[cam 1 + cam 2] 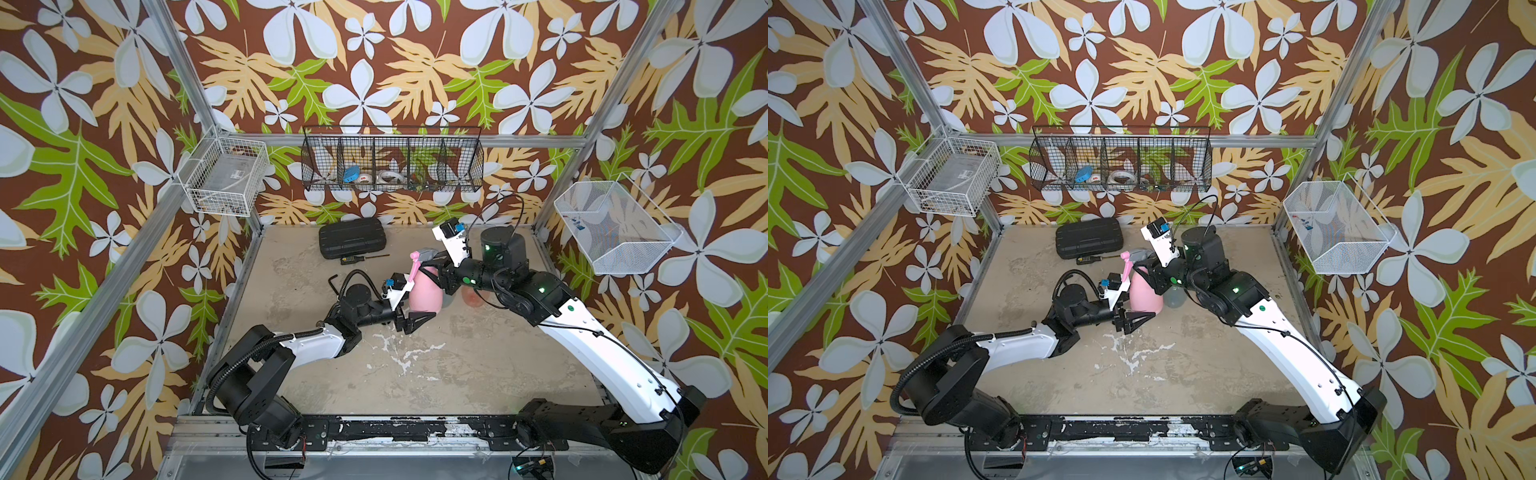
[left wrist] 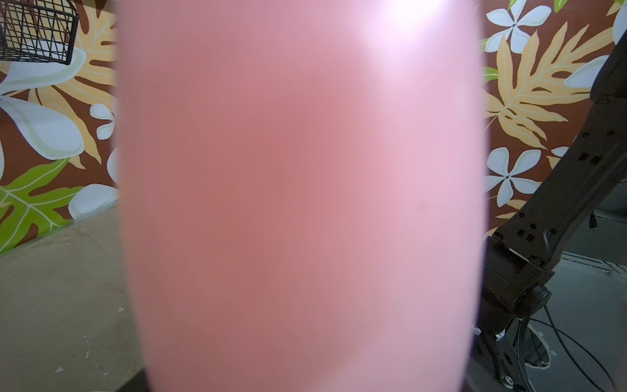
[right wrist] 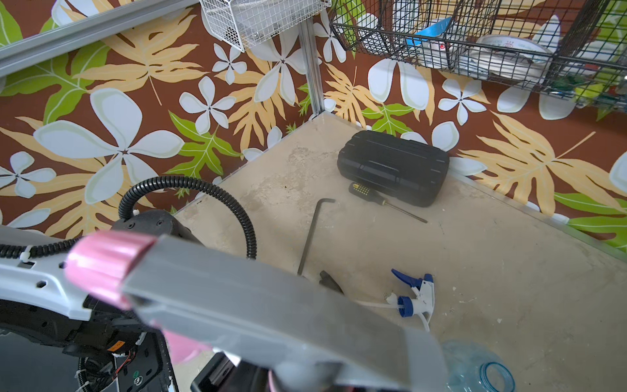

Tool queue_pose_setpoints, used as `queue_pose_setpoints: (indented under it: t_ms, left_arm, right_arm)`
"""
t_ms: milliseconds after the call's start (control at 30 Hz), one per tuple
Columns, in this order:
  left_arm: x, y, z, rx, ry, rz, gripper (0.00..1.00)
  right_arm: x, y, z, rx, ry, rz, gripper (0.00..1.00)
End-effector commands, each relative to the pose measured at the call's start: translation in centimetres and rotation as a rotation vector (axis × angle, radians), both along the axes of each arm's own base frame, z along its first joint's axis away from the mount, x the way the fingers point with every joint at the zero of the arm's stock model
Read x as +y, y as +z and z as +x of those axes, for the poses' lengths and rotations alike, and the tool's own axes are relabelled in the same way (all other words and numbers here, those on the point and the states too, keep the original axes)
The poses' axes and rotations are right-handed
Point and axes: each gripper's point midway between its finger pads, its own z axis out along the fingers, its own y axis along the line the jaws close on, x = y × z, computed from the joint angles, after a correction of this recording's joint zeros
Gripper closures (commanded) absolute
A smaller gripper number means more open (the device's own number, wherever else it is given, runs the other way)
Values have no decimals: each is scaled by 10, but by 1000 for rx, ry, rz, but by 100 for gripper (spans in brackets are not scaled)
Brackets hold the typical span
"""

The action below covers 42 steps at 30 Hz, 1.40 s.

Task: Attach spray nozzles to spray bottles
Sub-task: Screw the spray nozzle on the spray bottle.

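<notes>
The pink cone-shaped spray bottle (image 1: pixel 424 296) is held upright above mid-table and fills the left wrist view (image 2: pixel 298 203). My left gripper (image 1: pixel 428 313) is shut on its lower body. The pink and grey spray nozzle (image 1: pixel 420 258) sits on the bottle's neck. Its grey body (image 3: pixel 271 305) runs across the right wrist view and hides the jaws below. My right gripper (image 1: pixel 438 270) is at the neck, just under the nozzle. A white and blue nozzle (image 3: pixel 415 298) lies on the table by the clear bluish bottle (image 3: pixel 475 366). The orange bottle (image 1: pixel 471 296) shows behind the right arm.
A black ribbed case (image 1: pixel 352 237) lies at the back, with a screwdriver (image 1: pixel 361 259) in front of it. A black hex key (image 3: pixel 310 234) lies near the left arm. Wire baskets hang on the back wall (image 1: pixel 392 160) and on both side walls.
</notes>
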Motion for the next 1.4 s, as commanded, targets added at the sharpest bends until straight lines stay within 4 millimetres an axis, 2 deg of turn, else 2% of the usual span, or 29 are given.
queue_pose_setpoints:
  t_ms: [0,200,333,567,733,900,1067,1167,1233,1267,1300,1333,1367]
  left_arm:
    - [2,8,10,-52,62,0,37]
    - [13,15,30,-101,199,-2,38]
    - [21,28,40,-124,281,-37,38]
    - [39,49,60,-109,455,-150,40]
    - [37,47,64,-145,552,-127,40]
    - [37,41,68,-172,665,-96,40]
    - [41,37,65,-172,688,-116,40]
    - [37,32,57,-173,633,-118,39]
    - [32,28,49,-173,575,-112,39]
    - [30,26,45,-170,543,-109,39]
    - [28,24,41,-162,504,-109,39]
    - [26,22,37,-151,464,-110,38]
    - [25,21,34,-135,425,-116,38]
  right_arm:
    - [2,10,-1,-4,5,38,74]
    - [1,2,1,17,-10,30,92]
    - [-6,-10,12,40,-96,28,100]
    - [-25,-32,42,110,-431,69,100]
    - [-33,-46,55,186,-622,132,100]
    - [-34,-59,55,227,-776,142,100]
    - [-29,-61,55,249,-802,100,100]
    - [-25,-46,50,205,-730,79,100]
    - [-11,-26,43,125,-561,46,87]
    - [-5,-15,36,77,-470,22,76]
    - [2,-7,26,35,-367,-2,59]
    - [5,-2,18,6,-276,-17,47]
    - [3,3,12,-9,-204,-11,41]
